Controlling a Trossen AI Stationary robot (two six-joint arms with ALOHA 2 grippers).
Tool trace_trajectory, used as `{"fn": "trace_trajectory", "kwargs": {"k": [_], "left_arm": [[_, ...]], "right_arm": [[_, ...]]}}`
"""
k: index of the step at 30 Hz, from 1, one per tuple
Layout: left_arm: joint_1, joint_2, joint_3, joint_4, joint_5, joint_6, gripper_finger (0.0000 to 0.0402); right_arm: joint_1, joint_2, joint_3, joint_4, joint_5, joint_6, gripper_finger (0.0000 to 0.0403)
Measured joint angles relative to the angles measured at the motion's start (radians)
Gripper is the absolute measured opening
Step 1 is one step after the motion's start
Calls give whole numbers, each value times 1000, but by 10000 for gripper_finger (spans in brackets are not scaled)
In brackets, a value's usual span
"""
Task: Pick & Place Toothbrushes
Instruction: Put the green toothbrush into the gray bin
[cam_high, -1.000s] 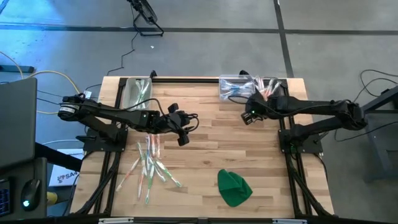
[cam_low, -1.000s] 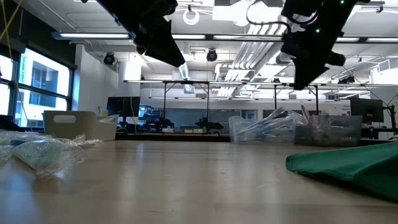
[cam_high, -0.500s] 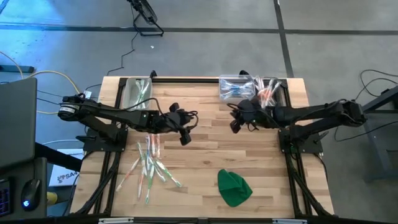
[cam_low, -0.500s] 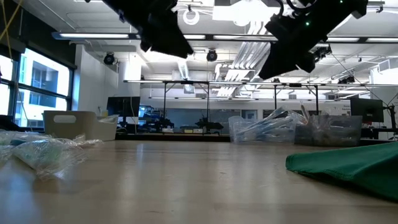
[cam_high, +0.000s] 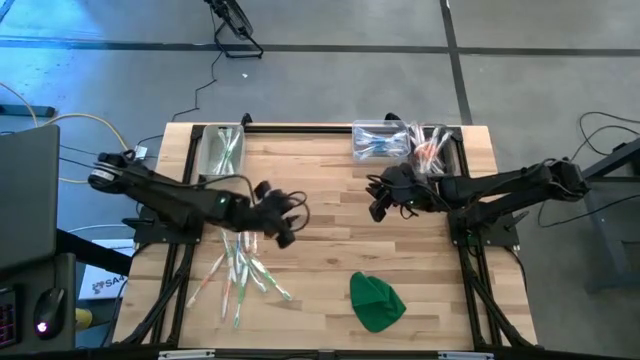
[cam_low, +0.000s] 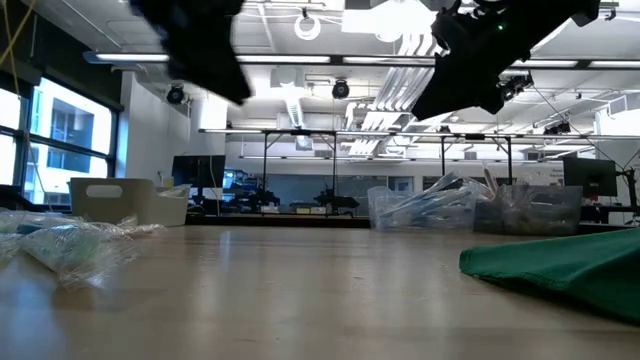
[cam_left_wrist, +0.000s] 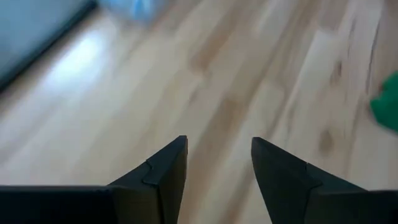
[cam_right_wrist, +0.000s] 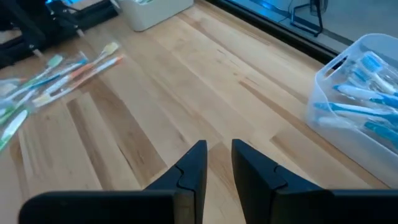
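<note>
Left gripper (cam_high: 283, 226) above table (cam_high: 330, 215), beside top of loose toothbrushes (cam_high: 240, 265); fingers partly open, nothing between them. Right gripper (cam_high: 379, 203) mid-table near far bins (cam_high: 400, 140), fingers narrowly apart, empty. Toothbrushes lie tangled, overlapping, toward near left of table; more sit in bins. Risks: descent onto crossed sticks likely catches two at once or scatters pile; thin translucent handles may slip or pivot in grip. Green cloth (cam_high: 376, 301) well apart, no obstacle.
</note>
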Motion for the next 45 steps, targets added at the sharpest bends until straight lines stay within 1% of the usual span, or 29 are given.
{"fn": "trace_trajectory", "kwargs": {"k": [2, 7, 11, 16, 19, 24, 27, 31, 38, 40, 43, 45], "left_arm": [[-43, -20, -1, -107, 1, -127, 173], [-130, -37, -1, -251, 6, -390, 173], [-158, -36, -1, -345, 10, -575, 173], [-159, -35, -1, -458, 24, -807, 173], [-158, -35, -1, -537, 69, -941, 173], [-158, -23, -1, -637, 195, -1111, 173], [-158, -19, -1, -687, 247, -1166, 173], [-158, -12, -1, -722, 250, -1196, 173], [-159, 40, -1, -724, 257, -1195, 173], [-158, 55, -1, -726, 293, -1195, 173], [-159, 71, -1, -745, 380, -1195, 173], [-159, 78, -1, -747, 408, -1196, 173]], "right_arm": [[0, 0, 0, 18, 1, -19, 66], [-11, 0, 0, 81, 4, -69, 66], [-19, 0, 0, 117, 4, -97, 66], [-18, 0, 0, 115, 3, -100, 66], [-18, 0, 0, 115, 3, -119, 66], [-19, 0, 0, 115, 3, -127, 66], [-19, 0, 0, 115, 3, -155, 66], [-19, 1, 0, 112, 3, -166, 66], [-19, 1, 0, 107, 3, -166, 66], [-19, 1, 0, 107, 3, -166, 66], [-19, 1, 0, 106, 3, -166, 66], [-19, 1, 0, 103, 3, -166, 66]]}}
